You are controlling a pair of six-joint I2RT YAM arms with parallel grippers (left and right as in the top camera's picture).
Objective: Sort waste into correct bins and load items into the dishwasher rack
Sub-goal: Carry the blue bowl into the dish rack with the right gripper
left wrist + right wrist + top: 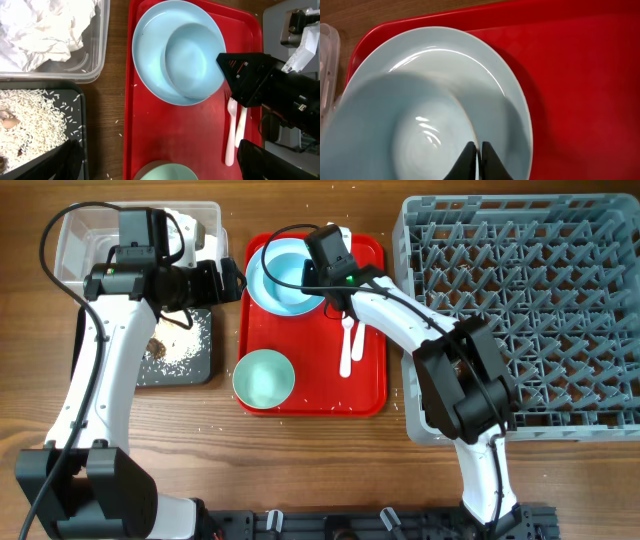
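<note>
Napkin (45, 27) and rice (35, 120) are binned, nothing sits in the rack (520, 300); right gripper (479, 155) pinches a bowl (410, 135) rim, left gripper (228, 280) spread.

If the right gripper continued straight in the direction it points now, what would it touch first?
The pale blue bowl: the right gripper seems shut on its rim. Pushing on would probably press the bowl against the plate beneath it, though depth is unclear.

Overhead straight down on the whole table (300, 450); both wrist views close above the shared plate (150, 50).
</note>
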